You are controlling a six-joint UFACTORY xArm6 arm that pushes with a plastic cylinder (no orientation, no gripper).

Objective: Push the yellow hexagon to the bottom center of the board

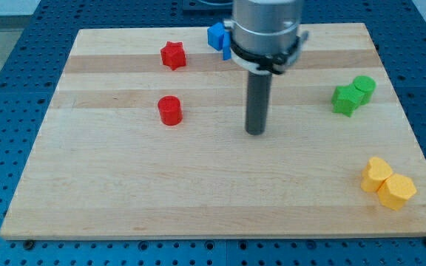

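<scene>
Two yellow blocks sit touching at the board's lower right. The lower one [397, 191] looks like the yellow hexagon; the other yellow block [376, 174] sits just up and left of it, its shape unclear. My tip [255, 131] rests near the board's middle, well to the left of and above the yellow blocks, touching no block.
A red star [173, 55] and a red cylinder [170, 110] sit at the left. Blue blocks [217, 35] lie at the top, partly hidden by the arm. A green cylinder [363, 88] and another green block [344, 100] touch at the right. The wooden board [124, 199] is ringed by a blue pegboard.
</scene>
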